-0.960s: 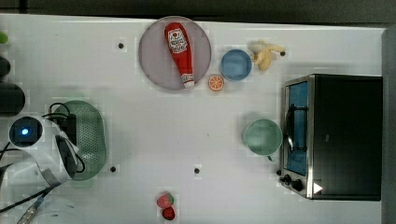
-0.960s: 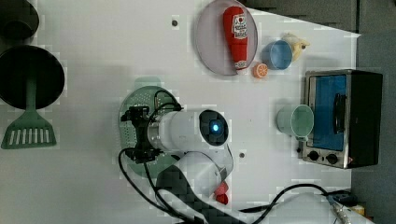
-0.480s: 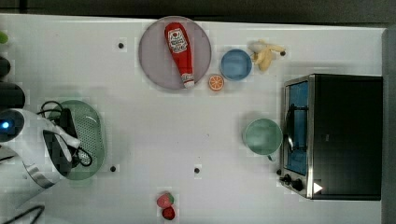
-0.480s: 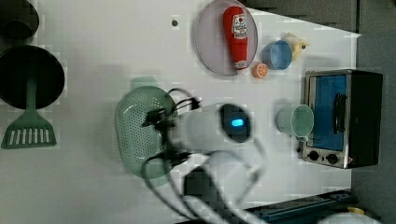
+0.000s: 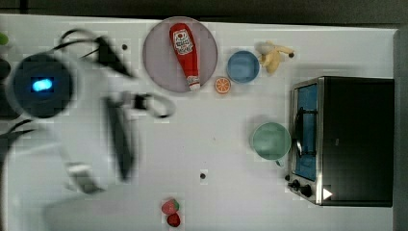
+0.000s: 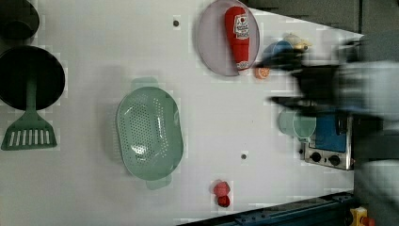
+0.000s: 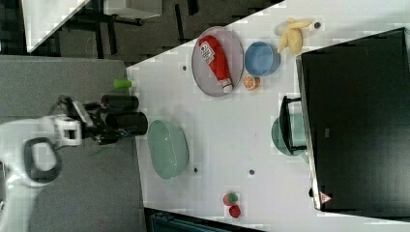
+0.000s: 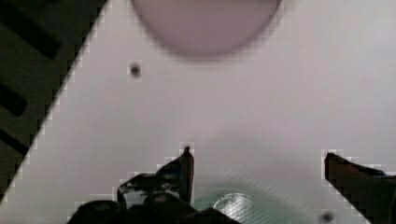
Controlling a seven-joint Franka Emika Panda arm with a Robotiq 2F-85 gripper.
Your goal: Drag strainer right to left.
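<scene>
1. Strainer (image 6: pixel 149 134) on white table (image 6: pixel 94 197), left-middle of the left view, upright, holes visible inside, handle tabs at both ends of the oval.
2. In right view, strainer (image 7: pixel 168 149) close to the table's edge at the right view's left, free of any contact.
3. Gripper (image 8: pixel 257 163) wide open in wrist view, nothing between fingers (image 8: pixel 184 168); pale green rim of strainer (image 8: pixel 238 203) just beyond them, not gripped.
4. In right view, gripper (image 7: pixel 126 126) raised, near the strainer at the right view's left, apart from it.
5. Arm blurred in top view (image 5: pixel 57 110) and left view (image 6: pixel 339 84); gripper detail there not readable.
6. Grey plate (image 5: pixel 159 67) with red ketchup bottle (image 5: pixel 184 53) lying on it, top middle of top view.
7. Blue bowl (image 5: pixel 243 66) just beside plate; orange slice (image 5: pixel 222 85) between them, lower; banana (image 5: pixel 273 54) beside bowl.
8. Green cup (image 5: pixel 272 141) near toaster oven (image 5: pixel 356 139), the top view's right.
9. Strawberries (image 5: pixel 171 211) at bottom edge of top view.
10. Green spatula (image 6: pixel 29 127) resting on black pan (image 6: pixel 30 77), the left view's left, well apart from strainer.
</scene>
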